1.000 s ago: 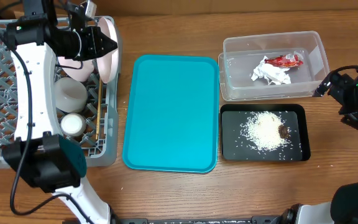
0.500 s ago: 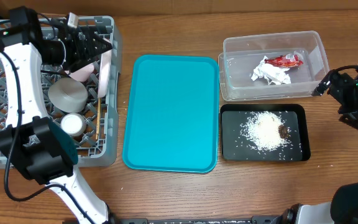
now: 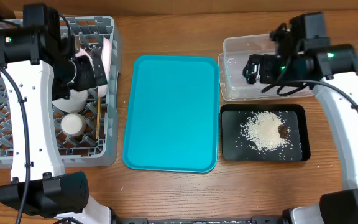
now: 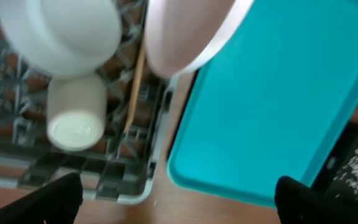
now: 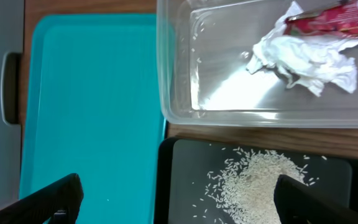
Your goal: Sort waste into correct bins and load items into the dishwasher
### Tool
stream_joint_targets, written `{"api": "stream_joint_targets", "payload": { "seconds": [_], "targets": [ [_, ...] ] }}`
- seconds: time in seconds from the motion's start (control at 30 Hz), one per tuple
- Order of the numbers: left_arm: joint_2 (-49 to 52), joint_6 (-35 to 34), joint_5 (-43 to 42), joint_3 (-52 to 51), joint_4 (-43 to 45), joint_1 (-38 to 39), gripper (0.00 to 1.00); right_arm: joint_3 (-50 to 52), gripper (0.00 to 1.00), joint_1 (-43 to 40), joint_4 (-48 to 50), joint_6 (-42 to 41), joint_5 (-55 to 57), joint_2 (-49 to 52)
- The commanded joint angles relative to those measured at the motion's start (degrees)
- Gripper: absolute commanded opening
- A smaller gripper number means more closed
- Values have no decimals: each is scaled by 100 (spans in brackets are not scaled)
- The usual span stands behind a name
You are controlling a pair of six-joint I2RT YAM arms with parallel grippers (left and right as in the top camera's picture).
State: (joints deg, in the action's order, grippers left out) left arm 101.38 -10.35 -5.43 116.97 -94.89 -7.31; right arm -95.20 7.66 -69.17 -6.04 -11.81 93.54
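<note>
The grey dishwasher rack (image 3: 5, 124) holds a pink plate (image 3: 107, 56) standing on edge by its right wall. It also holds a grey bowl (image 3: 67, 99), a white cup (image 3: 72, 124) and a chopstick (image 3: 97, 118). My left gripper (image 3: 98, 78) hovers open beside the pink plate (image 4: 191, 31), with nothing between its fingers (image 4: 48, 199). My right gripper (image 3: 250, 67) hangs open and empty over the clear tub (image 3: 229, 87). That tub (image 5: 166, 93) contains the red wrapper (image 5: 334, 15) and white paper (image 5: 309, 56). Rice (image 3: 266, 129) and a brown scrap (image 3: 283, 131) lie in the black tray (image 3: 229, 149).
A large teal serving tray (image 3: 169, 112) lies between the rack and the two bins, with nothing on it. The right arm covers most of the tub in the overhead view. Bare wooden table shows along the front edge.
My left gripper has opened and let go of the pink plate, which now stands in the rack. The right arm has swung in from the right edge to above the clear tub.
</note>
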Motion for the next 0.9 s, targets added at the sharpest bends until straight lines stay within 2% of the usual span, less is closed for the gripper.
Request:
{"api": "stream_joint_targets", "payload": {
  "seconds": [0.0, 0.13, 0.27, 0.33, 0.47, 0.57, 0.7, 0.87],
  "targets": [
    [-52, -28, 264, -74, -192, 26, 100, -39, 100, 15, -146, -168, 170, 35],
    [-557, 98, 334, -542, -109, 160, 100, 155, 100, 9, -264, -166, 227, -81],
    [-1727, 153, 396, -1794, 769, 435, 100, 826, 100, 11, 157, -424, 487, -678],
    [-2330, 153, 396, -2406, 1235, 501, 100, 1327, 100, 11, 496, -420, 498, -1145],
    [-4358, 332, 400, -4205, 2461, 605, 100, 2761, 100, 11, 1414, -337, 839, -2771],
    [-5676, 304, 398, -5119, 2957, 605, 100, 3351, 100, 11, 1565, -334, 1093, -3713],
    [-6605, 306, 396, -5462, 2949, 605, 100, 3412, 100, 11, 1161, -334, 1088, -4122],
    [-6745, 306, 396, -5462, 2398, 605, 100, 3412, 100, 11, 1095, -334, 1088, -4050]
  ]
}}
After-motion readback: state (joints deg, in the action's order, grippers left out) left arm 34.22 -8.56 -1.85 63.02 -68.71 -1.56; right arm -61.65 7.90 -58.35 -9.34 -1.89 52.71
